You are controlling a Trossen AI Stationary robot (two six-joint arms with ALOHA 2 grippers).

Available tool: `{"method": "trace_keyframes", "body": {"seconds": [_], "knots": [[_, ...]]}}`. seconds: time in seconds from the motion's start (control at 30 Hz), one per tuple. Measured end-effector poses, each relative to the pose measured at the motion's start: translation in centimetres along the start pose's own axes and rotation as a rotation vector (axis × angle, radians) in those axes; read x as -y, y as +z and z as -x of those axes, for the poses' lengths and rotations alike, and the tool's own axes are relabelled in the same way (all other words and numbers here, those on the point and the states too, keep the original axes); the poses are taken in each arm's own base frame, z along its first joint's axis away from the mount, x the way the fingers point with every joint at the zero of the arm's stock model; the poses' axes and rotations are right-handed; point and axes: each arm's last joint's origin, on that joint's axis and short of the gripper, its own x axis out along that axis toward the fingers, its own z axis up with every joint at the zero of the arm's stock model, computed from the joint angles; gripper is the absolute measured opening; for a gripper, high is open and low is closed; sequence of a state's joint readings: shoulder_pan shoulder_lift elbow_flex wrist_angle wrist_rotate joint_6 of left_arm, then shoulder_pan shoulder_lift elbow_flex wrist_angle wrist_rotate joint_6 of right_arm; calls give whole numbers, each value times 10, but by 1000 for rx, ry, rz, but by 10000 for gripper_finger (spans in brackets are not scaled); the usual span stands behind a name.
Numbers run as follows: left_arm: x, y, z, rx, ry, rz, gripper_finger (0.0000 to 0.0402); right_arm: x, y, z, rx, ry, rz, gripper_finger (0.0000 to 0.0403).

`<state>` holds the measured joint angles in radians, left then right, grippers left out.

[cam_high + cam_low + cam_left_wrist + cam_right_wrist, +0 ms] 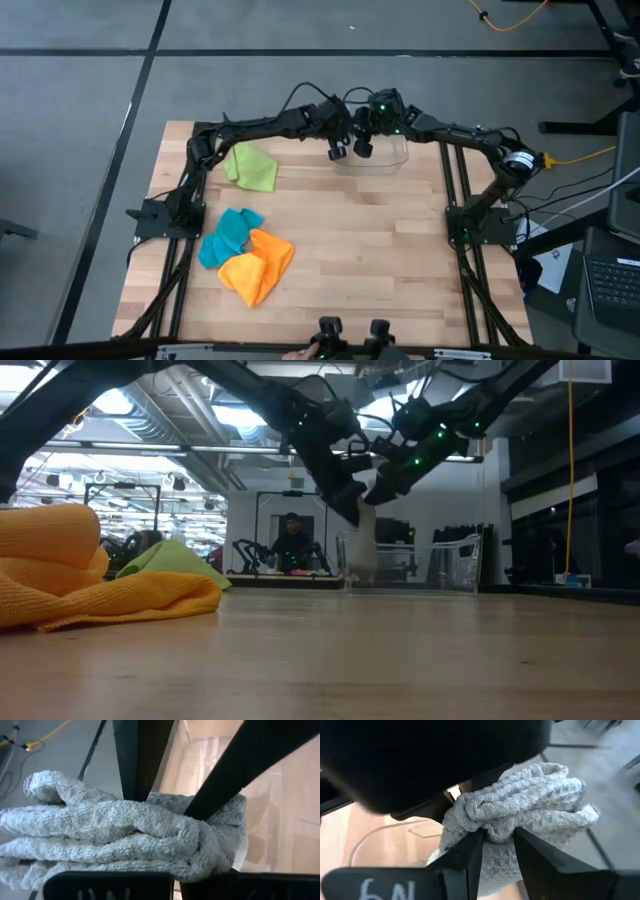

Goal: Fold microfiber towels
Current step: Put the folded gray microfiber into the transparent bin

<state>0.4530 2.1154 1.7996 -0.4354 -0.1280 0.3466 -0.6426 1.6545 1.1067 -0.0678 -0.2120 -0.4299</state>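
High view: the grey towel (115, 835) is being gripped by both hands above the clear bin (385, 160) at the surface's (380, 250) far edge. It is being pinched by the left hand (338, 152) and clamped by the right hand (362, 148) beside it.

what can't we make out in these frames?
- Grey towel: high view, hidden under both grippers; its fold state is unclear even in the wrist views.
- Bin: high view, mostly covered by the arms; contents not visible.
- Teal towel: low view, hidden behind the orange towel.
- Person: low view, too small and far.
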Motion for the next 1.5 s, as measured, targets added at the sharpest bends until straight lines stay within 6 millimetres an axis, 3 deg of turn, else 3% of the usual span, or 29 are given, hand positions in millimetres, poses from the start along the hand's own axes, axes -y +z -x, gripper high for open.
{"method": "trace_keyframes", "body": {"seconds": [0.33, 0.63, 0.83, 0.97, 1.1, 1.37, 1.5], "knots": [[14, -5, -17, -6, -73, 11, 6, -3, -15, 1, -124, 74, -65, 120], [18, 11, -15, 133, -67, 20, 9, -4, -39, 3, -321, 115, -134, 120], [34, 15, -22, 187, -125, 23, 12, -7, -47, 10, -427, 148, -163, 120], [41, 18, -19, 191, -125, 13, 4, -8, -45, 21, -461, 134, -162, 120], [47, 16, -16, 127, -103, 11, 1, -8, -38, 45, -497, 63, -148, 120], [41, 29, 51, 66, -106, 110, 8, -14, -17, 102, -418, 9, -212, 119], [42, 34, 104, 32, -140, 122, 1, -20, -14, 120, -406, 36, -264, 119]]}}
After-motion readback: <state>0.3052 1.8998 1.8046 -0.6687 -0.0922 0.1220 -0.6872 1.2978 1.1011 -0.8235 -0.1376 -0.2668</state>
